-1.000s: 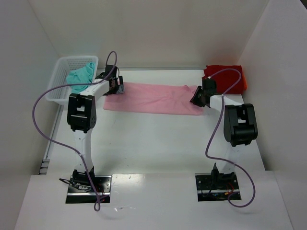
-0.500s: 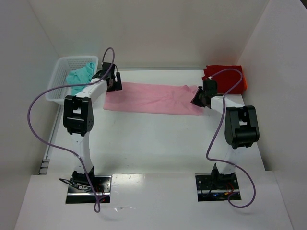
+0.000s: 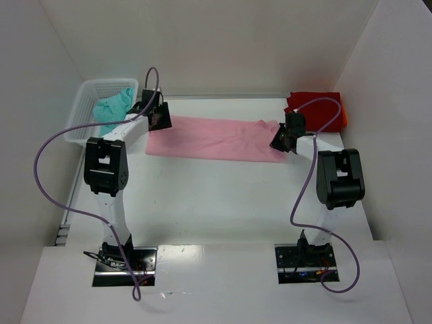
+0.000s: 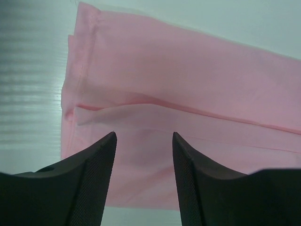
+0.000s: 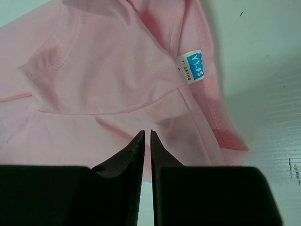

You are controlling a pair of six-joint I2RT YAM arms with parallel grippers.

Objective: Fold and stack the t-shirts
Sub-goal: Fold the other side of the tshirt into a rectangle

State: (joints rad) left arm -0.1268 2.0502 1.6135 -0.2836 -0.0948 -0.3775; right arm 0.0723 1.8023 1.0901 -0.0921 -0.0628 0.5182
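Note:
A light pink t-shirt (image 3: pixel 216 138) lies folded into a long strip across the far part of the table. My left gripper (image 3: pixel 160 120) hovers over its left end, jaws open, with the pink cloth (image 4: pixel 188 70) below and nothing between the fingertips (image 4: pixel 143 134). At the strip's right end, by the collar, my right gripper (image 3: pixel 280 140) has its jaws drawn to a thin slit. Wrinkles in the pink cloth (image 5: pixel 94 70) run toward its tips (image 5: pixel 146 132). A red t-shirt (image 3: pixel 324 108) lies folded at the far right. A teal t-shirt (image 3: pixel 111 106) sits crumpled in the basket.
The white mesh basket (image 3: pixel 108 82) stands at the far left, close behind my left arm. White walls enclose the table on three sides. A blue and white label (image 5: pixel 195 66) shows inside the pink collar. Purple cables loop from both arms.
My left gripper slid toward the far left corner of the pink shirt and its jaws narrowed. My right gripper's jaws closed down at the collar end.

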